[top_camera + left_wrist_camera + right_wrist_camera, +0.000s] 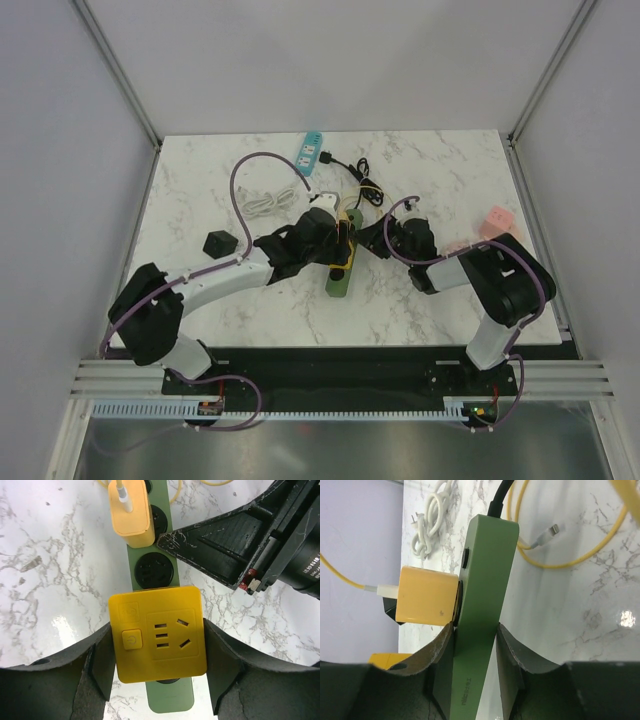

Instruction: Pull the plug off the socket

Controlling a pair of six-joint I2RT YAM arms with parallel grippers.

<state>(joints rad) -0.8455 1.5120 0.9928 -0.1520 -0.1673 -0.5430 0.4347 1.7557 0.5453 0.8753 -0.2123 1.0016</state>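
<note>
At centre, left gripper (pixel 160 666) tight on yellow adapter (pixel 157 630), right gripper (pixel 475 652) tight on green power strip (pixel 487 565)

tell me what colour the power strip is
The power strip is green, clearest in the right wrist view.

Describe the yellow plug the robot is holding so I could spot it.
On the marble table, find the green power strip in the middle. The yellow adapter sits on it, clamped by the left end effector. Unlike the paler cabled charger next to it, it is bright and square with its own socket holes and a button.
</note>
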